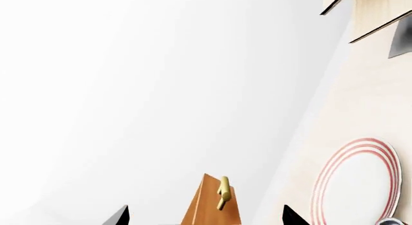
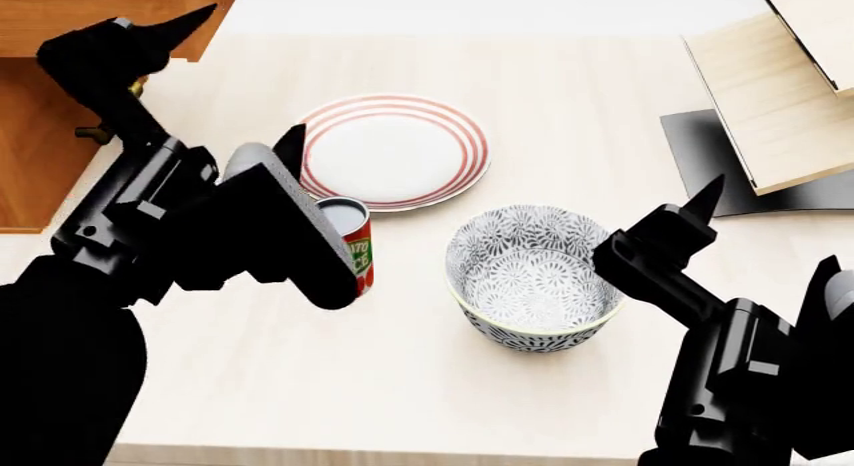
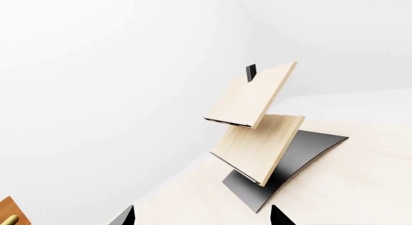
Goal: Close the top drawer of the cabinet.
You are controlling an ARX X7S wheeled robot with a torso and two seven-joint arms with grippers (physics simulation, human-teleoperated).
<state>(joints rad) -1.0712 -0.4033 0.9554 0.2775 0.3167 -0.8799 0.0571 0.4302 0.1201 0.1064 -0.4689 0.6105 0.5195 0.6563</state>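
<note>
— Drawer [image 2: 40,156] position?
— It's sitting at ten o'clock in my head view, in the cabinet [image 2: 94,11]; my left gripper [image 2: 167,46] is hovering open and empty by its brass handle [image 1: 223,192].
— Right one?
— My right gripper [image 2: 681,221] is idling open at four o'clock beside the bowl [image 2: 534,276].

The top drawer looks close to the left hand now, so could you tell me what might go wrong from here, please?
1. The left hand sits by the top drawer near its brass handle; an off-centre push could slip off or snag it.
2. The left forearm hangs right over the tomato can, beside the striped plate; swinging or lowering that arm may topple it.
</note>
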